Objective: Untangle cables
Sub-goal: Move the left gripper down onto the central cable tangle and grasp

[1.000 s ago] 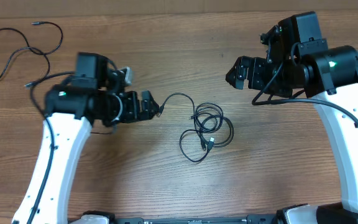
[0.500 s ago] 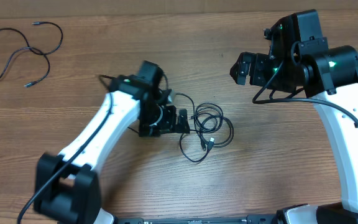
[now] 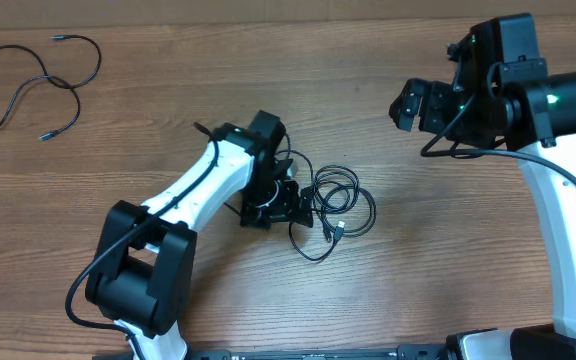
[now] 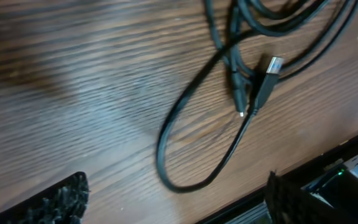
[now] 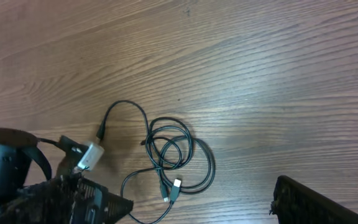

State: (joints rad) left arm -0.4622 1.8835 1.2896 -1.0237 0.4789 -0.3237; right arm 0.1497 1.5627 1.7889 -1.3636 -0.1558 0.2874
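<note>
Your tangled cables (image 3: 336,205) lie bunched in a few overlapping loops just right of the table's (image 3: 448,260) middle. One strand arcs out of the bunch toward 11 o'clock, and a bigger loop sags toward 7 o'clock. In the left wrist view a silver-tipped plug (image 4: 272,65) rests across the lower strands of the bunch (image 4: 241,74); the right wrist view shows the same coil (image 5: 173,152) from farther off.

At the bunch's 9 o'clock your left gripper (image 3: 293,205) sits right at its edge. Its fingers (image 4: 55,199) are spread wide, one at each bottom corner of the wrist view, and the sagging loop lies between them on the wood. They have nothing clamped, and you cannot tell whether they touch the cable.

Your right gripper (image 3: 413,105) hangs well apart at about 1 o'clock, empty. Only one finger (image 5: 319,199) shows clearly, far out at the frame's corner, so it is spread apart.

A separate loose cable (image 3: 38,85) lies far off at 10 o'clock.
</note>
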